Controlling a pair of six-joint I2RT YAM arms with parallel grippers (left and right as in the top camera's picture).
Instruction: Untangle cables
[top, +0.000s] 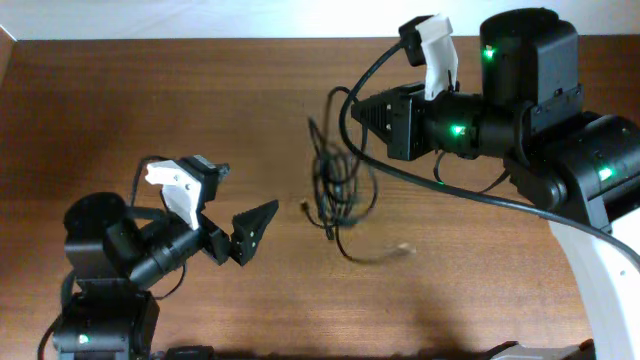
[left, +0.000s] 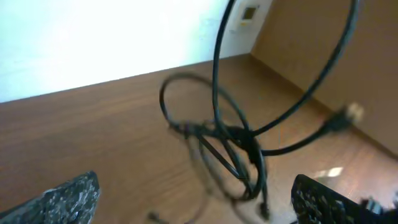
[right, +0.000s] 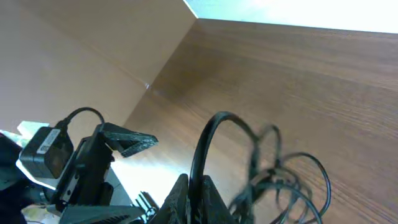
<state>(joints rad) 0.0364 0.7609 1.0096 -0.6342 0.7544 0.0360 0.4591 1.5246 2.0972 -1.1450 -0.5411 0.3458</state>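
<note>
The cables (top: 335, 190) are a tangle of thin black cords with small plug ends, over the table's middle. My right gripper (top: 356, 112) is shut on one loop of them and holds it up, so the tangle hangs below it, clear of the table. In the right wrist view the fingers (right: 194, 199) pinch the black cord, and the other loops (right: 273, 180) hang beside it. My left gripper (top: 258, 228) is open and empty, left of the tangle. In the left wrist view the cables (left: 230, 140) hang between and beyond its spread fingers (left: 196, 183).
The brown wooden table (top: 200, 100) has a raised wooden wall on the left. A loose plug end (top: 403, 248) hangs right of the tangle, and another (top: 303, 208) hangs left of it. The right arm's own thick black wire (top: 450, 185) curves beneath that arm.
</note>
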